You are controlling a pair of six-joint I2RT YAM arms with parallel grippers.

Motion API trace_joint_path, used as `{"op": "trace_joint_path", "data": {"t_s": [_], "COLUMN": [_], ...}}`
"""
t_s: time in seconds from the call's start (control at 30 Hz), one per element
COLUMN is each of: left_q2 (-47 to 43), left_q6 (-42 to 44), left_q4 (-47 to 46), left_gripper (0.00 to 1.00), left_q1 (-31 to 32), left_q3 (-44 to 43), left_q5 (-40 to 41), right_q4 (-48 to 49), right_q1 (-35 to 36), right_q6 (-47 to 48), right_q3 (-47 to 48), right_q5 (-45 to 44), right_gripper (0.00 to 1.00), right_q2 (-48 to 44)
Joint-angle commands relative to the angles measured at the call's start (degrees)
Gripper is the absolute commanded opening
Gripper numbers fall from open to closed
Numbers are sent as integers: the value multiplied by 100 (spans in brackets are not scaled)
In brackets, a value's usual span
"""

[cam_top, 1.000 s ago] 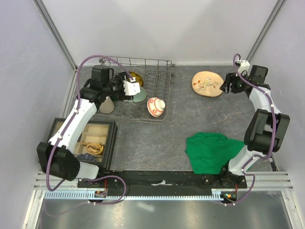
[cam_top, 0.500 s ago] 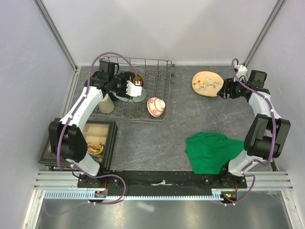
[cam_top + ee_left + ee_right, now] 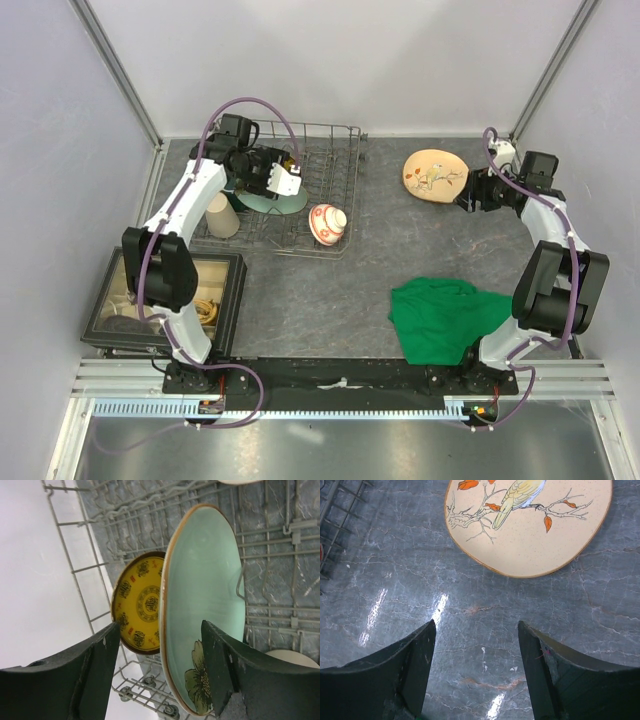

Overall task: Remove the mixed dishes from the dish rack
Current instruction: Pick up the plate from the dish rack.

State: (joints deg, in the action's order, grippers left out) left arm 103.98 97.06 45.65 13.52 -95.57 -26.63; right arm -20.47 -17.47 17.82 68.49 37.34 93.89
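The grey wire dish rack (image 3: pixel 345 180) stands at the back left. In it a pale mint-green plate (image 3: pixel 281 203) stands on edge, with a yellow-patterned plate (image 3: pixel 136 611) behind it. My left gripper (image 3: pixel 268 188) is open inside the rack. In the left wrist view my left gripper (image 3: pixel 160 672) has one jaw on each side of the mint plate's (image 3: pixel 200 590) rim. A red-and-white bowl (image 3: pixel 327 224) and a tall beige cup (image 3: pixel 222 215) stand in the rack. The cream plate (image 3: pixel 435 175) lies on the table. My right gripper (image 3: pixel 468 190) is open and empty beside it. The dark green mug is partly visible behind the beige cup.
A green cloth (image 3: pixel 445 318) lies at the front right. A black-framed compartment tray (image 3: pixel 230 300) sits at the front left under the left arm. Rack wires (image 3: pixel 85 570) and tines surround the left gripper. The cage walls stand close behind the rack and beside the right arm.
My left arm has swung deeper into the rack, bringing the open gripper over the mint plate. My right gripper has drawn back a little from the cream plate.
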Motion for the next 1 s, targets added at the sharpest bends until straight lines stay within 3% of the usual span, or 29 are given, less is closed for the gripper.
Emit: {"op": "trace_joint_path", "data": {"t_s": [0.0, 0.23, 0.97], "left_q2": [192, 684, 1405], "left_q6": [402, 489, 648], "left_q4": [681, 1357, 1860], "left_gripper": [72, 71, 65], "left_q1": [-25, -25, -25], "left_q3": [-515, -1331, -1992], "left_q5": [132, 246, 466], "right_q4": [140, 192, 254], "right_q1": [7, 7, -54], "right_q6": [169, 221, 397], "right_q3": [-99, -222, -477], "right_q5": [159, 159, 159], "right_gripper": [74, 74, 74], "right_q2": [7, 24, -11]}}
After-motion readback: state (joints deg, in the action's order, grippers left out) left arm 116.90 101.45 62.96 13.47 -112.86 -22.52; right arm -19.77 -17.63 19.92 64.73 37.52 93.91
